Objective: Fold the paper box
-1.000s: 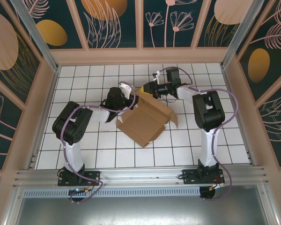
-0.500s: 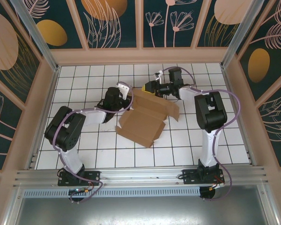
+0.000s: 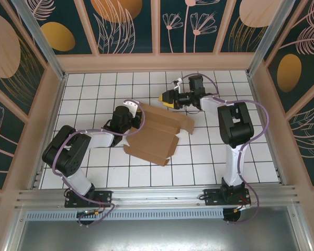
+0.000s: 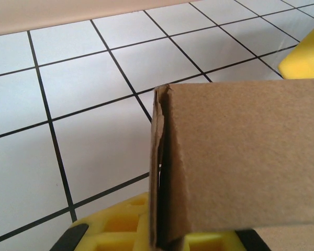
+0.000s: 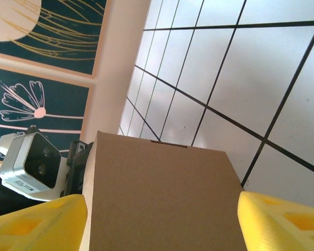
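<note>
The paper box (image 3: 152, 138) is a brown cardboard sheet, partly folded, lying mid-table with its flaps raised toward the back. My left gripper (image 3: 136, 116) is shut on its back-left edge. In the left wrist view the doubled cardboard edge (image 4: 162, 172) stands pinched between the yellow pads (image 4: 115, 230) of that gripper (image 4: 165, 238). My right gripper (image 3: 169, 99) hovers open just behind the box's rear flap. In the right wrist view a flat cardboard panel (image 5: 157, 198) lies between the wide-apart yellow fingers (image 5: 282, 222) of the right gripper (image 5: 162, 225).
The white tiled table (image 3: 94, 89) is walled by pale wooden rails (image 3: 157, 63) and patterned panels. The left arm's wrist camera (image 5: 29, 164) sits close beyond the panel. One of the right gripper's yellow fingers (image 4: 303, 57) shows past the box.
The left arm has drawn the box left and toward the near edge. The right gripper's fingers have spread wider and it stands off the rear flap.
</note>
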{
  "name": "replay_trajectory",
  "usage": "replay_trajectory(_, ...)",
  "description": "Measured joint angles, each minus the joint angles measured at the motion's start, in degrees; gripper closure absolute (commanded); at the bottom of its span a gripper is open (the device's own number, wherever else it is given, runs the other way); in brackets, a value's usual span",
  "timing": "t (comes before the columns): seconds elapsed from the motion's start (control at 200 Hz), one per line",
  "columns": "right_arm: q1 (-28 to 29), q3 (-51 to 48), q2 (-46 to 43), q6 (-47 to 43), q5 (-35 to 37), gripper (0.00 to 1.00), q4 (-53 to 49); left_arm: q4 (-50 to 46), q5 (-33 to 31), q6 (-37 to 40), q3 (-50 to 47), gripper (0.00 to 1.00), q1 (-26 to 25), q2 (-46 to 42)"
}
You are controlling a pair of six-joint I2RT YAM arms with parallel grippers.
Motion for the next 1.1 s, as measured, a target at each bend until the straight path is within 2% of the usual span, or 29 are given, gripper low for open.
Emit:
replay_trajectory(0.28, 4.15, 11.82, 4.15, -10.29, 1.01, 0.19, -11.41, 0.68, 0.02, 0.0, -0.33, 0.88, -0.02, 0.02)
replay_trajectory(0.365, 5.31, 14.21, 5.99, -12.55, 1.75, 0.23, -14.4, 0.7, 0.07, -0.02, -0.33, 0.88, -0.02, 0.02)
replay_trajectory(0.636, 5.88, 14.86, 7.65, -14.88, 3.41, 0.29, -18.97, 3.19, 0.11, -0.02, -0.39, 0.85, -0.02, 1.6)
replay_trajectory(0.911, 5.75, 14.88, 7.76, -15.41, 3.63, 0.3, -20.02, 3.89, 0.07, -0.2, -0.37, 0.75, -0.02, 4.55)
replay_trajectory(1.101, 5.75, 14.88, 7.76, -15.37, 3.43, 0.31, -20.02, 3.93, 0.07, -0.2, -0.37, 0.76, -0.02, 5.05)
